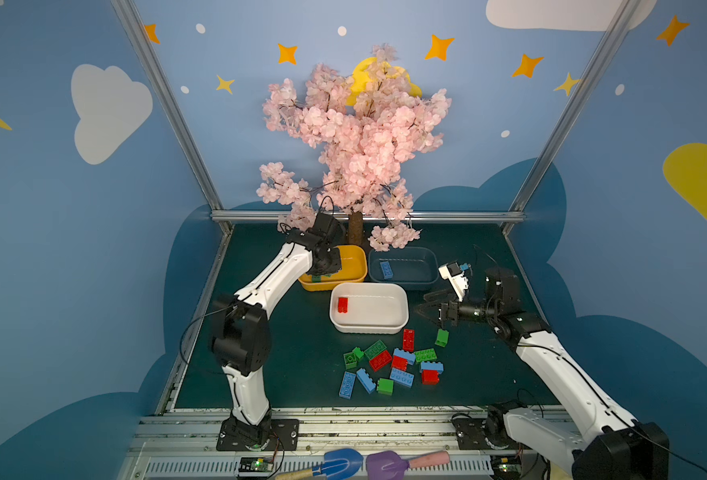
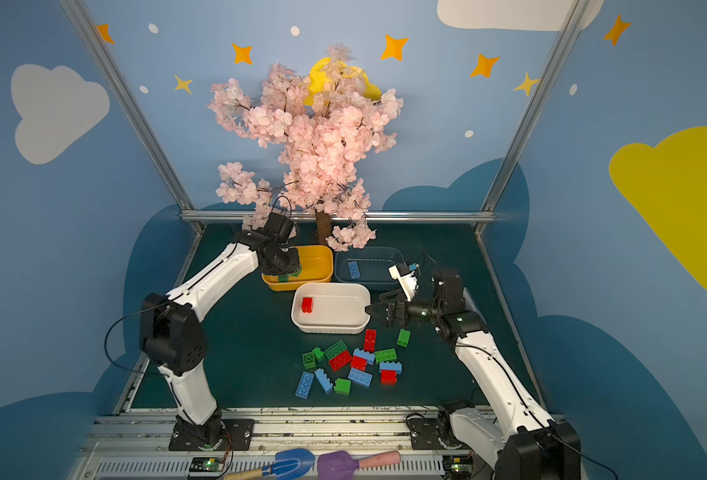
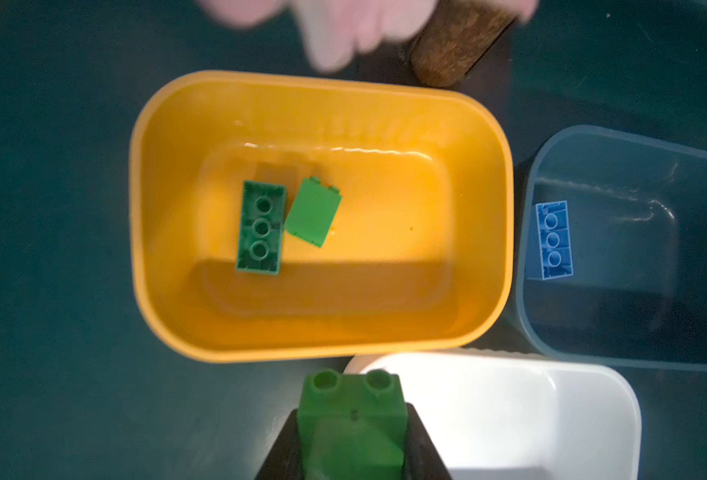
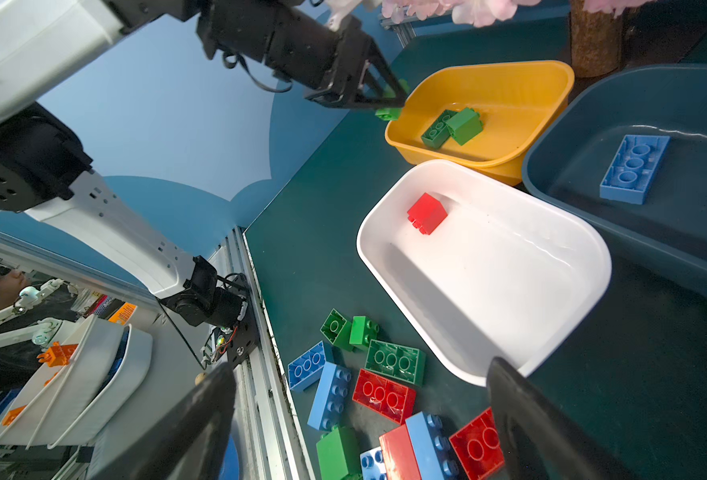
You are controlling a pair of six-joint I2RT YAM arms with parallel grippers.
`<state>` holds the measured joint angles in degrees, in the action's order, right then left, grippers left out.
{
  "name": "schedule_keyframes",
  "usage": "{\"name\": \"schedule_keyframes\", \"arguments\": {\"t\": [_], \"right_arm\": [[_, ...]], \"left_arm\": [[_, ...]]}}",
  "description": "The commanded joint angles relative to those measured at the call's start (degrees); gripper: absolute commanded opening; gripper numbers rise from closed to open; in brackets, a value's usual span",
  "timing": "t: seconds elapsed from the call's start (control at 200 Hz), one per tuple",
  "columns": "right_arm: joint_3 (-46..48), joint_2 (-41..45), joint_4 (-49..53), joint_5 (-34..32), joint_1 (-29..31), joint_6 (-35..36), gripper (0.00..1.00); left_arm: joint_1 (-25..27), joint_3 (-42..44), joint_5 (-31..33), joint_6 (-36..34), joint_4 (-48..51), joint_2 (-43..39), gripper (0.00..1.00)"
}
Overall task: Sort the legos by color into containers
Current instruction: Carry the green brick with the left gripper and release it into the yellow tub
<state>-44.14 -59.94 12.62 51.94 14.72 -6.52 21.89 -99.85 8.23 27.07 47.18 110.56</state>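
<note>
My left gripper (image 3: pixel 351 419) is shut on a small green lego (image 3: pixel 351 409) and hangs over the near left rim of the yellow-orange container (image 3: pixel 385 266). Two green legos (image 3: pixel 260 228) lie inside that container. In both top views the dark blue container (image 1: pixel 416 272) holds one light blue lego (image 1: pixel 386 269). The white container (image 1: pixel 380 309) holds one red lego (image 1: pixel 342 304). My right gripper (image 1: pixel 424 303) stands open and empty just right of the white container. Several loose red, green and blue legos (image 1: pixel 393 363) lie on the mat in front of it.
One green lego (image 1: pixel 442 337) stands apart, right of the pile and under my right wrist. A blossom tree trunk (image 1: pixel 356 228) rises just behind the yellow-orange and blue containers, with branches hanging over them. Two toy shovels (image 1: pixel 339 461) lie beyond the front rail.
</note>
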Motion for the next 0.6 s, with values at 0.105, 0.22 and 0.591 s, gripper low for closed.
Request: {"name": "schedule_keyframes", "arguments": {"t": [0.105,0.22,0.591], "right_arm": [[-0.6,-0.1,-1.2,-0.2,0.0,0.3,0.93],[-0.8,-0.3,-0.5,-0.2,0.0,0.6,0.93],[-0.8,-0.8,-0.2,-0.3,-0.3,1.2,0.93]], "left_arm": [[-0.1,-10.9,2.0,-7.1,-2.1,11.0,0.25],[-0.3,-13.9,4.2,-9.3,-5.3,15.4,0.25],[-1.0,-16.9,7.3,-12.3,-8.3,22.4,0.35]]}}
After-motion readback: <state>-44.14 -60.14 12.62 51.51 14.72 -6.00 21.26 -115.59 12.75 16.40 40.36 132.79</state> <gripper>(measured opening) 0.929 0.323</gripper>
